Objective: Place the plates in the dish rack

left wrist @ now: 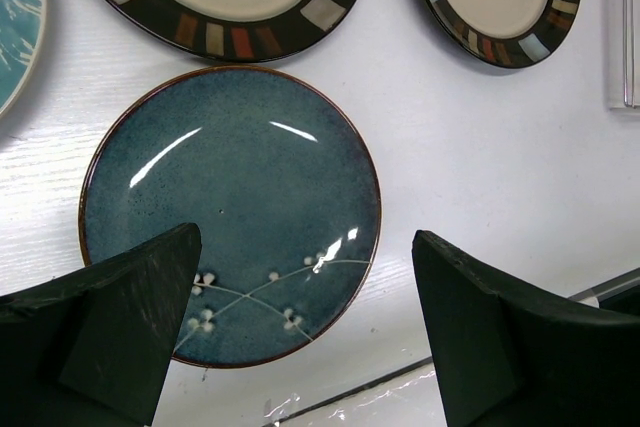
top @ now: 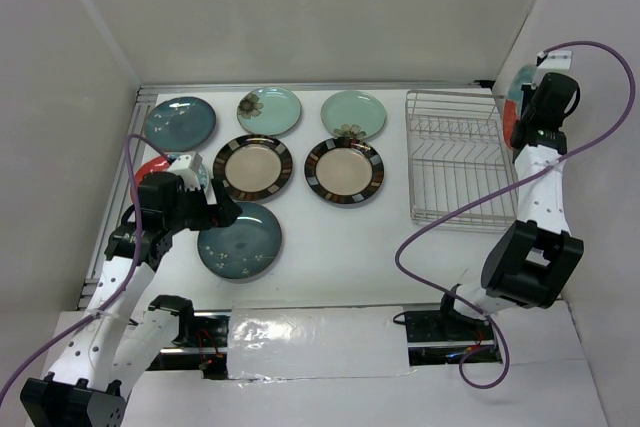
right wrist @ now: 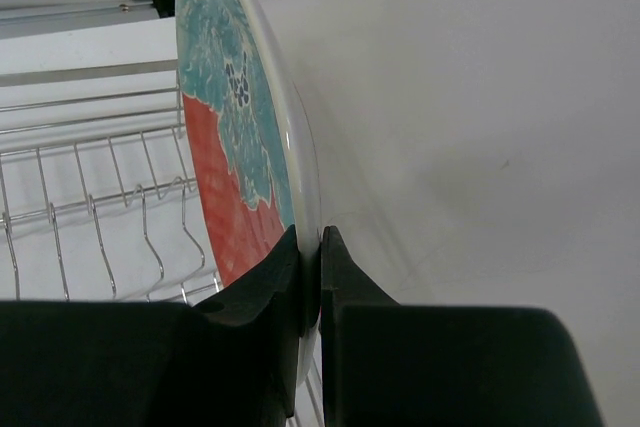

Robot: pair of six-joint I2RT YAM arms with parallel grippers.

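My right gripper (right wrist: 320, 237) is shut on the rim of a red plate with teal flowers (right wrist: 235, 147), held on edge at the far right side of the dish rack (right wrist: 90, 197). In the top view that plate (top: 517, 97) is against the right wall beside the wire rack (top: 455, 162), which holds no plates. My left gripper (left wrist: 305, 237) is open above the near rim of a dark teal plate (left wrist: 230, 207), which lies flat on the table (top: 240, 240). Its fingers (left wrist: 130, 317) are not touching it.
Flat on the table lie another dark teal plate (top: 180, 123), two mint plates (top: 269, 110) (top: 353, 114) and two cream striped-rim plates (top: 252, 167) (top: 344, 170). A red plate (top: 152, 165) peeks out behind the left arm. White walls enclose the table. A purple cable (top: 440, 222) loops near the rack's front.
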